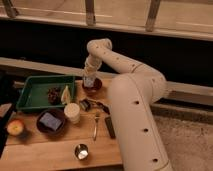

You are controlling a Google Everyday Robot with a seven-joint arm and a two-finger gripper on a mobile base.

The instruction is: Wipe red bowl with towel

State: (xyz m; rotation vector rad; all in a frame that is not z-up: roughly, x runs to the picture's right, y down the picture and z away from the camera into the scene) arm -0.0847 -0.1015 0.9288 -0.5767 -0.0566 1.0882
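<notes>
The red bowl (94, 86) sits on the wooden table (50, 150) just right of the green tray, partly hidden by my arm. My gripper (89, 81) points down at the bowl from above. A small pale towel (88, 81) shows at the gripper tip, over the bowl. The white arm reaches over from the right and covers the table's right side.
A green tray (35, 90) with dark bits and a pale wedge stands at left. A cream cup (72, 112), a dark maroon bowl with a blue-grey pad (50, 121), an apple (15, 127), a fork (95, 127), a black bar (110, 127) and a metal cup (81, 151) lie in front.
</notes>
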